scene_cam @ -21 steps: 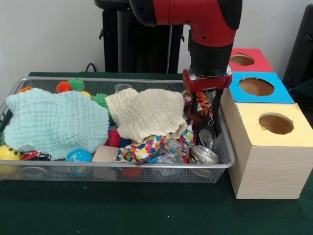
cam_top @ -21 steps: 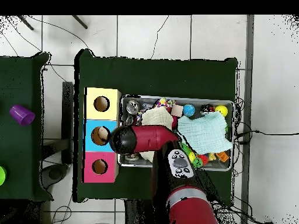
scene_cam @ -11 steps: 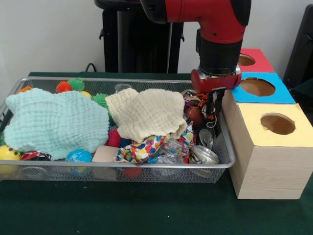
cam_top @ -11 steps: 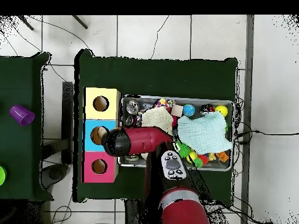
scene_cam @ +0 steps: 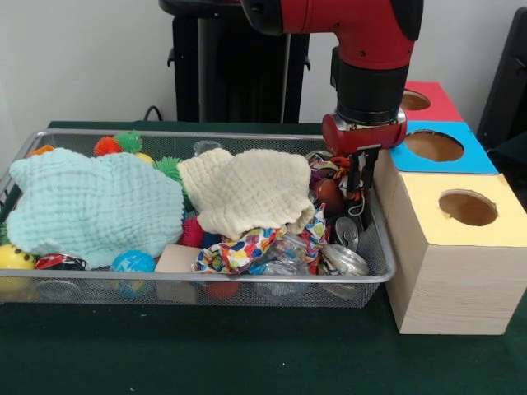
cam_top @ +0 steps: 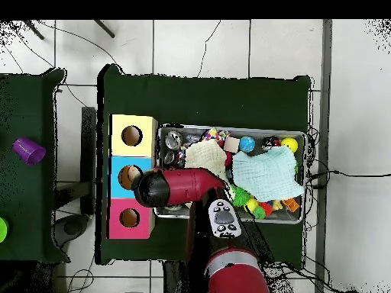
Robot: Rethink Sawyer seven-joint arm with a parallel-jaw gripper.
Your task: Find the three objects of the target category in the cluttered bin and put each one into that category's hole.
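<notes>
From the front, the gripper hangs over the right end of the wire bin, beside the blue box. Its fingers close on a small orange toy. Two cloths cover much of the clutter.

From overhead, the arm hides the gripper, above the bin's left end, next to the blue box.

One camera sits close and low across the table from me, facing my arm over the wire bin and the wooden hole boxes. The other hangs high overhead, looking straight down, turned half round. Both share the bin, boxes and green table.
</notes>
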